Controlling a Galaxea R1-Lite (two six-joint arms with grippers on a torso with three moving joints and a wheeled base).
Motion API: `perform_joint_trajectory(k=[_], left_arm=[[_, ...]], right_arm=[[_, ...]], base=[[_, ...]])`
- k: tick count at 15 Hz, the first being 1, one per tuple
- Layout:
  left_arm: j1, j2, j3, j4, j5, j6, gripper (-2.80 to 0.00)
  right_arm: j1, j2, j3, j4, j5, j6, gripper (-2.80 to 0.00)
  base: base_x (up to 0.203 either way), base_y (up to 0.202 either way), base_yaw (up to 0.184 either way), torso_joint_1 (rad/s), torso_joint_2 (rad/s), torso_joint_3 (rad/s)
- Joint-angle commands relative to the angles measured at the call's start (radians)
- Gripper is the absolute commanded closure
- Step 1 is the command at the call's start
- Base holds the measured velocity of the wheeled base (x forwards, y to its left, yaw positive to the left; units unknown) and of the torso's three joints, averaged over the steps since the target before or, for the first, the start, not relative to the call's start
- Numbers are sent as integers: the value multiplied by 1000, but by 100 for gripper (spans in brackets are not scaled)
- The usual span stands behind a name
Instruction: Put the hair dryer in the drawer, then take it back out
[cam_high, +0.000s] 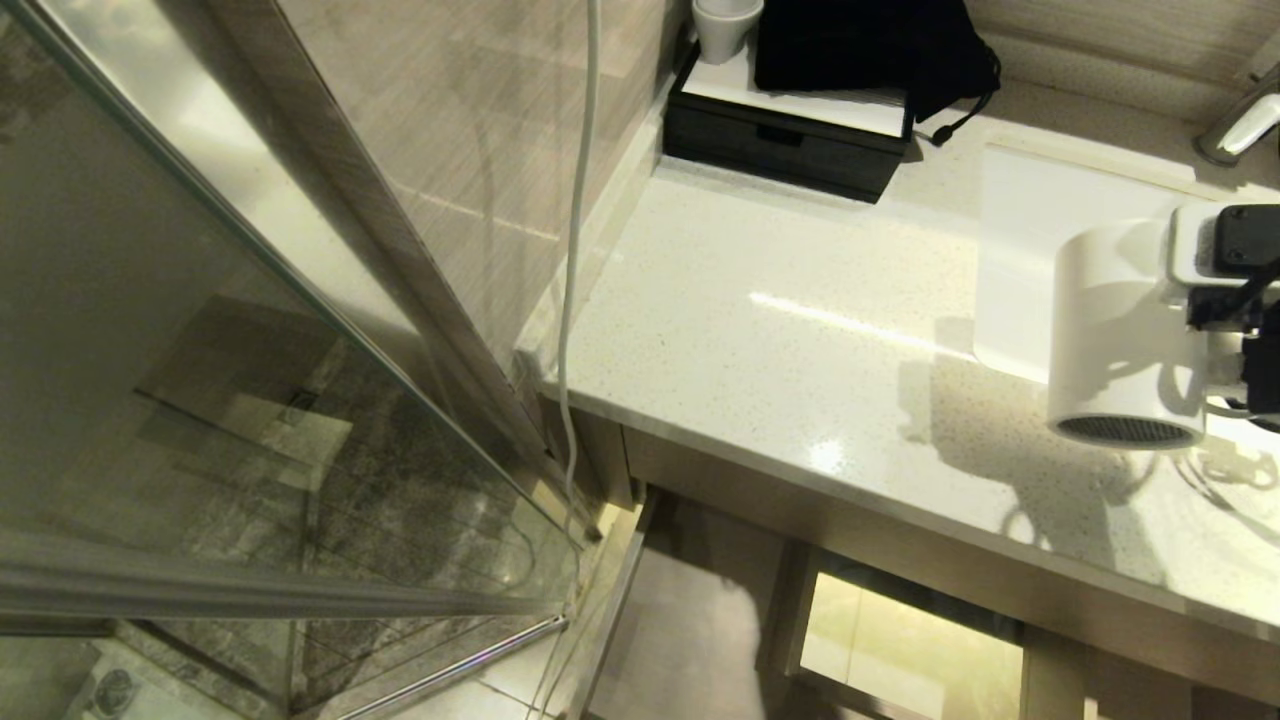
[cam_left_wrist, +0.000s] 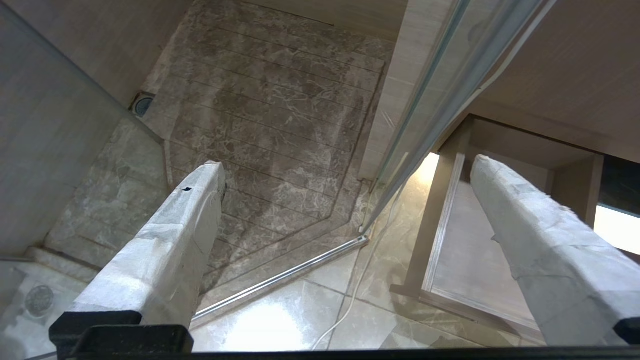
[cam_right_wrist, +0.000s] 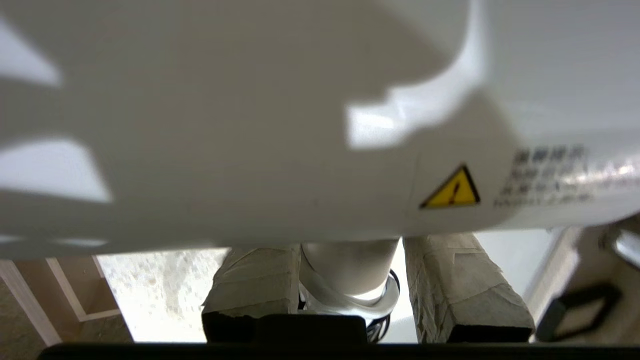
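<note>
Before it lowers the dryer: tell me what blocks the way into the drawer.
Nothing visible. The right pincer holds the hair dryer above the countertop; the open drawer lies below the front edge, its visible part bare.

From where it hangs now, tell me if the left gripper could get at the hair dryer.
Probably not. The left gripper hangs open over the floor by the shower glass, while the hair dryer is above the counter, shut in the right gripper.
</note>
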Motion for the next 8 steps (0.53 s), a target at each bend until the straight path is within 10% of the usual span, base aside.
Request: perform_joint_trajectory(k=[1,8], left_arm=[[0,0,0,0,0,0,-280],[0,2,0,0,0,0,-280]], right_arm=[[-30,-39,1,7,-15,1,0],[-123,-99,40,42,-17,220,0]], base=[[0,0,0,0,0,0],[0,0,0,0,0,0]])
